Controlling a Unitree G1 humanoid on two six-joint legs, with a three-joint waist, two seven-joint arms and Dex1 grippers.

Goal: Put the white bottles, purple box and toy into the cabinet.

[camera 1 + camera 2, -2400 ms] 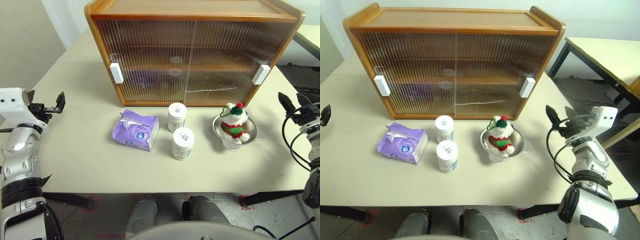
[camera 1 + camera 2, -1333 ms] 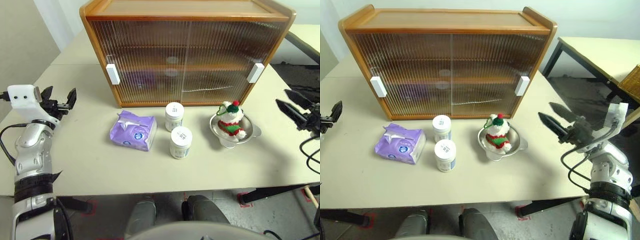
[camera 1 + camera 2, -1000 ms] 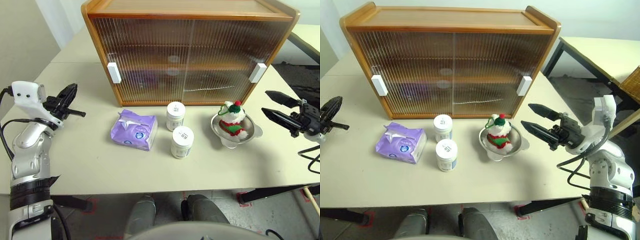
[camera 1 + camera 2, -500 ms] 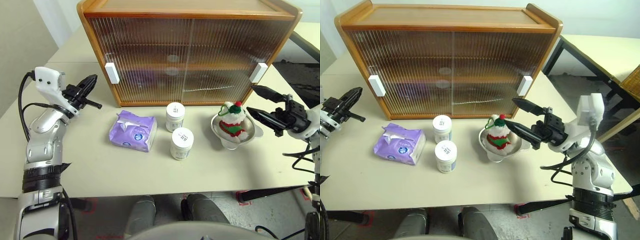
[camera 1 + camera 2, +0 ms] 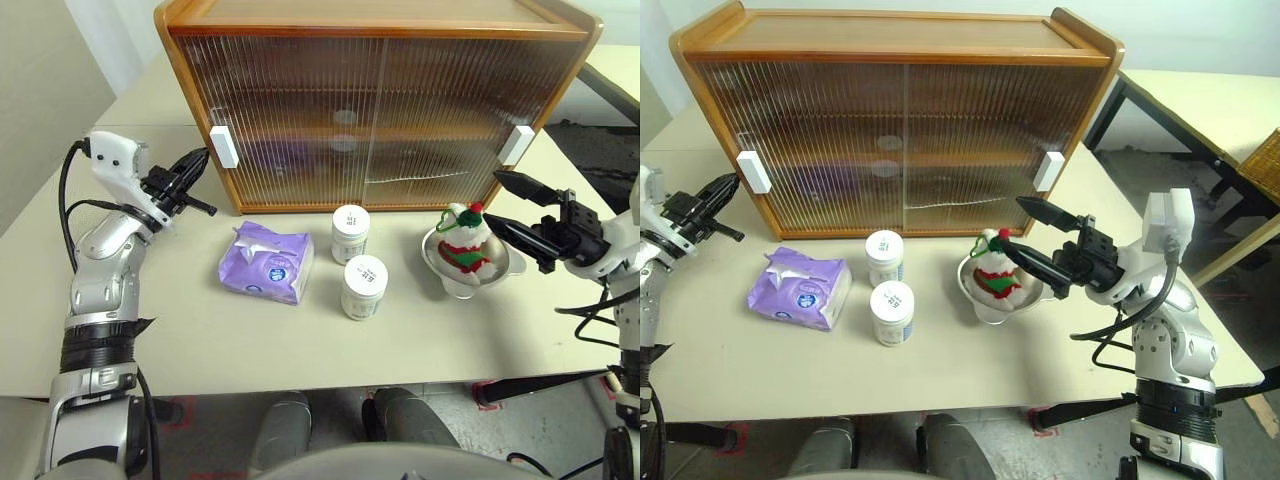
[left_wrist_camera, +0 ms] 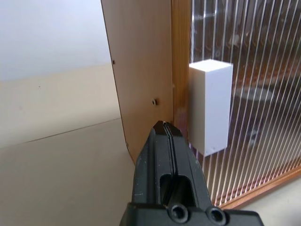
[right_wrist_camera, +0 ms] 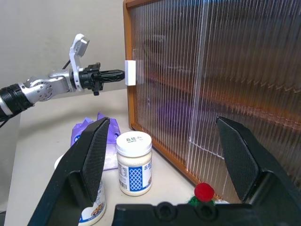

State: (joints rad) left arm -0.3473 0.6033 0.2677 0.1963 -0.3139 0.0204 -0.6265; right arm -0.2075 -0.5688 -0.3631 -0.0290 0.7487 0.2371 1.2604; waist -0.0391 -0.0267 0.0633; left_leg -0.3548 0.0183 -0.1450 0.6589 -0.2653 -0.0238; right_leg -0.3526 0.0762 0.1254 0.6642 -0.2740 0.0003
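The orange-brown cabinet (image 5: 380, 100) stands at the back of the table with both ribbed doors slid shut. My left gripper (image 5: 203, 157) is shut with nothing in it, its tip just left of the white left handle (image 6: 210, 106). In front of the cabinet lie the purple box (image 5: 266, 262) and two white bottles (image 5: 350, 233) (image 5: 363, 286). The toy (image 5: 467, 240) sits in a metal bowl. My right gripper (image 5: 493, 197) is open, level with the toy, its tips close on the toy's right side and apart from it.
The shiny metal bowl (image 5: 500, 270) holds the toy. The cabinet's right handle (image 5: 516, 145) is beyond my right gripper. A second table (image 5: 1200, 110) stands off to the right across a gap. The table's front edge runs near the bottles.
Both arms have swung in from the table's sides. The left gripper has shut and moved up to the cabinet's left handle. The right gripper came left toward the toy, still open.
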